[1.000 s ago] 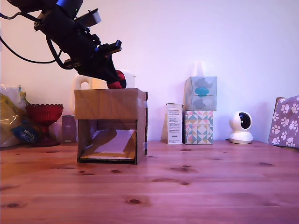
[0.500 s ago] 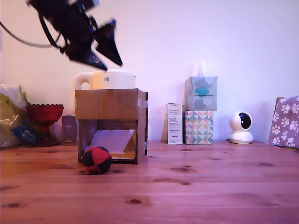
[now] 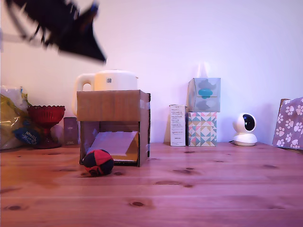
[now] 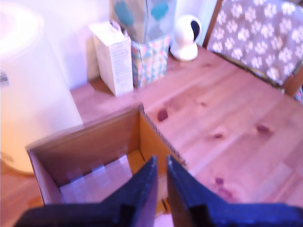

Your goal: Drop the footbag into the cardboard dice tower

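Step in hand: the drop looks done; the footbag (image 3: 98,162) sits on the wooden table (image 3: 199,189) outside the cardboard dice tower (image 3: 112,126), and the arm is high above the box, motion-blurred in the exterior view.
Gripper: the gripper (image 4: 160,176) holds nothing; in the wrist view its two dark fingers stand nearly together, a narrow gap between them.
Footbag place: just in front of the tower's bottom cut-out, toward the exterior view's left corner of the opening, at or just past the foot of the pale ramp (image 3: 111,142).
Footbag axis: it is round, so no long axis shows; a red panel faces the camera with dark panels either side.
Tower: upright, open top facing the wrist camera, ramp visible inside (image 4: 92,182).
Next move calls for: probably nothing but clearing the arm away from the tower; I judge the task essentially complete.
Behind the tower: a white kettle (image 3: 110,80).
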Available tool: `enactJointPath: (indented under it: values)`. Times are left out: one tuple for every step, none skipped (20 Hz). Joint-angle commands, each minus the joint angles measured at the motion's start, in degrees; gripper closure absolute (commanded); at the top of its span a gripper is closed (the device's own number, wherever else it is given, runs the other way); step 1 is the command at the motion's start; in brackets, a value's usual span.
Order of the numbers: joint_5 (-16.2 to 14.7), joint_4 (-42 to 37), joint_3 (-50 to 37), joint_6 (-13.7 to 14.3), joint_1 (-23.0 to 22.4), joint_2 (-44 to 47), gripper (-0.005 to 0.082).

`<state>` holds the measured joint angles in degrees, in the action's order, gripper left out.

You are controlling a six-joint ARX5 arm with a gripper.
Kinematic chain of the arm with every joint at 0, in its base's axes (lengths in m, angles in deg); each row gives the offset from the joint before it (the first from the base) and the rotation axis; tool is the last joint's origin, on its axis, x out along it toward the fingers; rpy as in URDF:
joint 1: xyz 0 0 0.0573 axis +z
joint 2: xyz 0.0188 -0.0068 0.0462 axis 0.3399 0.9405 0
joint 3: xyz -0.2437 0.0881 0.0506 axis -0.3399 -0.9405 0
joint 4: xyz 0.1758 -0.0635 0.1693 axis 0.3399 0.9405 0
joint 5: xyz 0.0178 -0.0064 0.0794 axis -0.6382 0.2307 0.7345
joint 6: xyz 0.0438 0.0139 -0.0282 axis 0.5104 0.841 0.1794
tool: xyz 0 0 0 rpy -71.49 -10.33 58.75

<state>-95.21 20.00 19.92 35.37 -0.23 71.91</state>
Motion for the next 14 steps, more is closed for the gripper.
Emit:
enactJointPath:
  values:
    - [0.0, -5.3, -5.8, -0.6, 0.1, -3.5, 0.0793]
    - [0.2, -8.7, -9.3, -1.3, 0.1, -4.9, 0.0793]
    - [0.7, -12.2, -12.9, -2.9, 0.1, -6.3, 0.0793]
    - [1.6, -15.1, -16.3, -4.2, 0.1, -7.6, 0.0793]
    - [2.4, -17.2, -19.4, -5.3, 0.2, -8.7, 0.0793]
    - [3.0, -18.4, -22.2, -6.5, 0.4, -10.1, 0.0793]
    - [3.1, -18.6, -24.3, -7.0, 0.7, -11.6, 0.0793]
    - [3.1, -18.9, -27.0, -7.3, 1.0, -13.5, 0.0793]
    - [3.8, -19.0, -29.4, -7.8, 1.2, -15.6, 0.0793]
    - [4.9, -18.9, -31.6, -8.5, 1.2, -18.3, 0.0793]
    - [5.9, -18.1, -33.4, -8.9, 1.3, -21.2, 0.0793]
    - [6.8, -16.5, -34.9, -9.7, 1.3, -24.5, 0.0793]
    - [8.4, -13.9, -35.9, -10.1, 1.3, -27.5, 0.0793]
    - [9.9, -11.0, -36.2, -10.1, 1.3, -30.4, 0.0793]
